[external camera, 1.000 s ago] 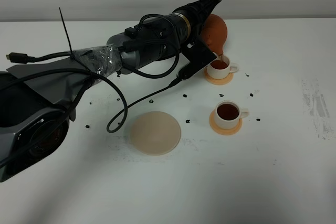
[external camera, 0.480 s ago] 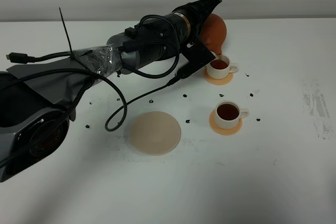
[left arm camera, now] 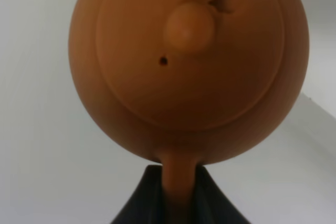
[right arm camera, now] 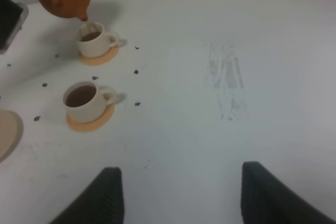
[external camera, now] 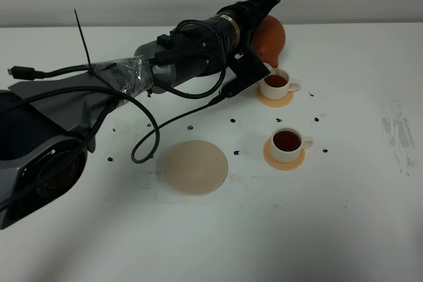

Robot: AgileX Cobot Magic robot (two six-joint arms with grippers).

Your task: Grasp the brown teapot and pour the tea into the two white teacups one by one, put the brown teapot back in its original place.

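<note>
My left gripper (external camera: 263, 10) reaches across the table and is shut on the loop handle of the brown teapot (external camera: 269, 39). The teapot is tilted, with its spout just above the far white teacup (external camera: 275, 84), which holds dark tea. The near white teacup (external camera: 287, 142) is also full of tea. In the left wrist view the teapot's lid and knob (left arm camera: 189, 27) face the camera, and the handle sits between the dark fingers (left arm camera: 136, 203). The pale beige disc (external camera: 195, 167) lies bare. My right gripper (right arm camera: 181, 198) is open and empty, hovering high above the table on the cups' right.
Each cup stands on a small orange coaster (external camera: 283, 160). Dark specks (external camera: 232, 121) are scattered on the white table (external camera: 357, 216) around the cups. The left arm's cable (external camera: 149, 140) hangs in a loop near the disc. A grey smear (external camera: 396, 137) marks the table's right side.
The teapot has held its place over the far cup. The hanging cable has swung a little. The cups and the disc have not moved.
</note>
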